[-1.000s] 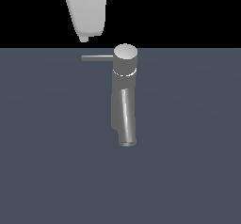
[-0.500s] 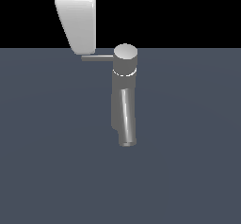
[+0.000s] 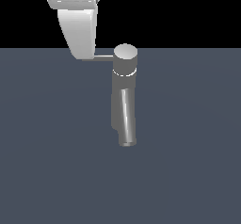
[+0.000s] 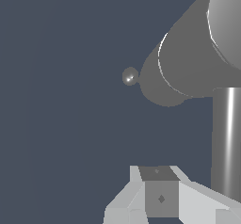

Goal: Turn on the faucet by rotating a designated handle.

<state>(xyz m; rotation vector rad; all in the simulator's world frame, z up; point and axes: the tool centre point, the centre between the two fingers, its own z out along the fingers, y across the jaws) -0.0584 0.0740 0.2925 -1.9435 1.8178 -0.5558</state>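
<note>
Hanging upright over the handle (image 3: 104, 56) tip, gripper (image 3: 84, 54) (openness unclear), beside faucet (image 3: 124, 84).

Bulky white gripper (image 3: 84, 53), smooth tapered pale-grey shell, blocky faceted housing, darker grey square panel with small diamond mark

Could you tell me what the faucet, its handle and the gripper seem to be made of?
The faucet looks like grey brushed metal: soft light streaks run along its spout and a bright ring sits under the cap. The handle reads as the same grey metal. The gripper looks like matte white plastic, though a render leaves that open.
</note>
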